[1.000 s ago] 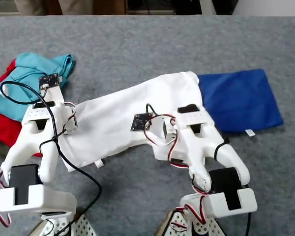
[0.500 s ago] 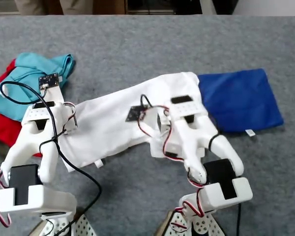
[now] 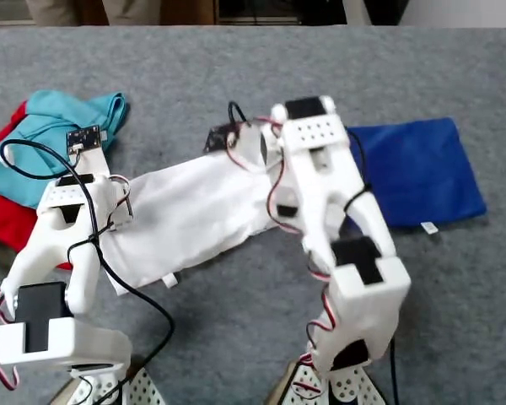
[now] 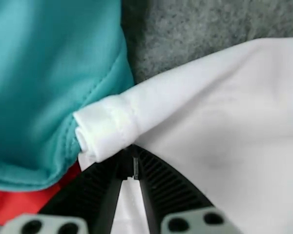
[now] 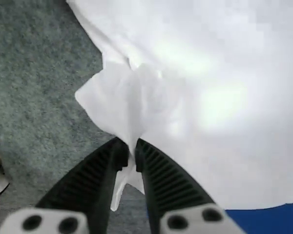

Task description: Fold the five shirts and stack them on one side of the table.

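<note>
A white shirt lies spread across the middle of the grey table. At the shirt's left end, my left gripper is shut on the rolled white hem, right beside the teal shirt. My right gripper is stretched out over the shirt's far right part. In the right wrist view it is shut on a pinched fold of white cloth held above the rest of the shirt. A folded blue shirt lies flat at the right.
A crumpled teal shirt lies on a red shirt at the table's left edge, touching the white hem. Bare grey table runs along the far side and in front of the blue shirt.
My right arm has swung from the white shirt's near edge toward the far side, carrying a fold of cloth over the shirt. The left arm has kept still.
</note>
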You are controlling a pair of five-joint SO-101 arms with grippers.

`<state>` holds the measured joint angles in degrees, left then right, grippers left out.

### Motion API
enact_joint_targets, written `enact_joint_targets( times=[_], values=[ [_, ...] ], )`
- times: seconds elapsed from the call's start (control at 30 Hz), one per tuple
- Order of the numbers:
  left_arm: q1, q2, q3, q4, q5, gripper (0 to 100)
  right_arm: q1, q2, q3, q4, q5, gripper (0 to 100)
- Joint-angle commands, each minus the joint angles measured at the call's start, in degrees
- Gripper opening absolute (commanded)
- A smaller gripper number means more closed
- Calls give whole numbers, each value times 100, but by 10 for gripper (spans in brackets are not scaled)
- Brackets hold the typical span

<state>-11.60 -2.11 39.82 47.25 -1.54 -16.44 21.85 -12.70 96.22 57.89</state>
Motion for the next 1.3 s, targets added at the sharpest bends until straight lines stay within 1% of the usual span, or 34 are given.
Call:
enact_joint_targets(
  times=[0.0, 0.23, 0.43, 0.5, 0.6, 0.63, 0.67, 0.77, 0.9, 0.93, 1.0, 1.03, 1.07, 1.1, 1.13, 1.2, 1.27],
  values=[
    [-105, -48, -229, -18, 44, 19, 75, 567, -1464, 343, 220, 3],
    [-79, -48, -229, -18, 44, 19, 84, 1763, -3169, 492, 1020, 5],
    [-70, -48, -229, -18, 44, 19, 84, 2404, -3811, 492, 1503, 7],
    [-70, -48, -229, -18, 44, 19, 84, 2519, -3925, 475, 1574, 51],
    [-70, -48, -229, -18, 44, 19, 84, 2607, -4180, 378, 1565, 213],
    [-70, -48, -229, -18, 44, 19, 119, 2615, -4286, 264, 1538, 252],
    [-62, -48, -229, -18, 44, 19, 171, 2624, -4382, 149, 1477, 260],
    [-62, -48, -229, -18, 44, 19, 233, 2624, -4708, 9, 1407, 237],
    [-62, -48, -237, -18, 44, 19, 198, 2598, -5051, 580, 1407, 221],
    [-62, -48, -237, -18, 44, 19, 198, 2580, -5051, 642, 1380, 198],
    [-62, -48, -237, -18, 44, 19, 251, 2448, -4998, 624, 1073, 97],
    [-62, -48, -237, -18, 44, 19, 268, 2316, -4866, 624, 923, 28],
    [-62, -48, -237, -18, 44, 19, 268, 2158, -4664, 624, 818, 0],
    [-62, -48, -237, -18, 44, 19, 268, 1965, -4391, 624, 730, 25],
    [-62, -48, -237, -18, 44, 19, 259, 1736, -4057, 624, 686, 27],
    [-62, -48, -237, -18, 44, 19, 207, 1226, -3327, 624, 659, 2],
    [-62, -48, -237, -18, 44, 19, 171, 673, -2484, 615, 633, 5]
  ],
)
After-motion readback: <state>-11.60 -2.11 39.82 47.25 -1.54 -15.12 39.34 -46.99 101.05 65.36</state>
